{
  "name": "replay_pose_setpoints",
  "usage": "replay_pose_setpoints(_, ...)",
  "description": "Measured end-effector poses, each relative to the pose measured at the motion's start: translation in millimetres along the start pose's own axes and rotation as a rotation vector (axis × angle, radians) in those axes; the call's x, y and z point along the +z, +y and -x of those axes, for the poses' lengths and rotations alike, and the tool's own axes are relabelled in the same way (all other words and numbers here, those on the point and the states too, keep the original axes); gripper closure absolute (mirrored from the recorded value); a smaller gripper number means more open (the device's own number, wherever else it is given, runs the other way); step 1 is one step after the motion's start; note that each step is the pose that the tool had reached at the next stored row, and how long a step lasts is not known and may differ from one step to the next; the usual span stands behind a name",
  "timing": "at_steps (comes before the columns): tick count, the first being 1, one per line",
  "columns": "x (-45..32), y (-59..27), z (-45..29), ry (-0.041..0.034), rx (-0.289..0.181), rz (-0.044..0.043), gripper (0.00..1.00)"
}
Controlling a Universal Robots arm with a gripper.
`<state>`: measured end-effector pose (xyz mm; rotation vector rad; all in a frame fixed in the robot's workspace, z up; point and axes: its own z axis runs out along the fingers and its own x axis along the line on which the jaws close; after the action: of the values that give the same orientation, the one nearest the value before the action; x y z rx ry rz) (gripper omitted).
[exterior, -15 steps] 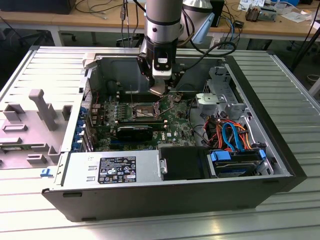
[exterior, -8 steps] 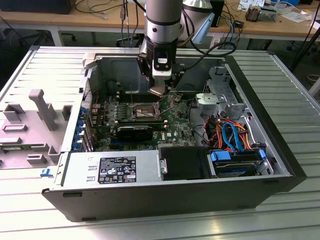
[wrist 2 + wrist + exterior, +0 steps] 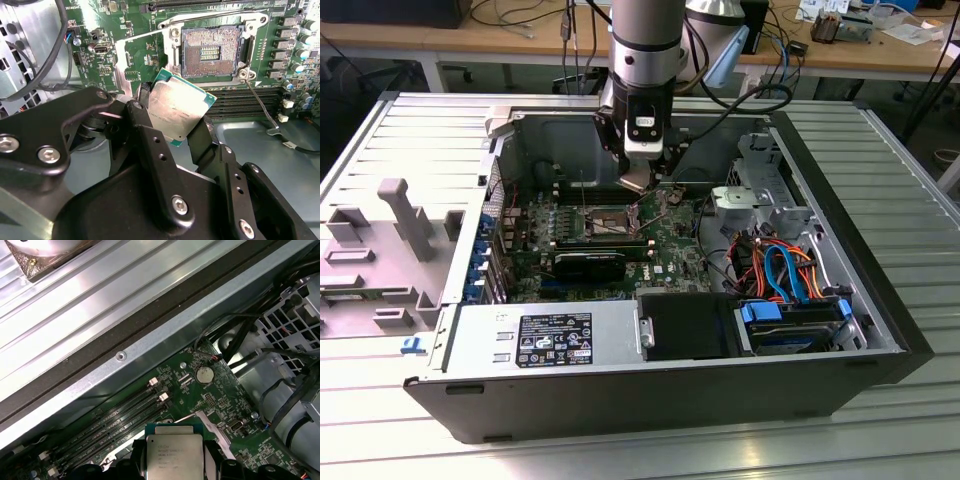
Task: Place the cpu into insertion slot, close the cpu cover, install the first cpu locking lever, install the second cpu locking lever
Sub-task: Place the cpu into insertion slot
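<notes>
Cpu (image 3: 175, 107) clamped edgewise in the jaws, hanging above the motherboard (image 3: 135, 20) inside the open computer case (image 3: 620, 400).
Doing this well likely means squaring the chip's edges to the insertion slot (image 3: 212, 50) just beyond and lowering it flat. The jaws are closed onto two opposite edges, and the cpu cover (image 3: 120, 62) stands folded back beside the slot.

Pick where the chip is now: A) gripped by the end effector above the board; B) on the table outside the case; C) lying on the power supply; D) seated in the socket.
A: the chip sits clamped in the end effector, while the socket shows bare contacts.
</notes>
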<state>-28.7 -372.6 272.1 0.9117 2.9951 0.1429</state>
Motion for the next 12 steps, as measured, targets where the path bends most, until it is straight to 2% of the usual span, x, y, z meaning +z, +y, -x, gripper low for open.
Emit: replay_pose_setpoints(12,0.4,-1.3,0.9,-0.0012,0.014,0.0003,0.45)
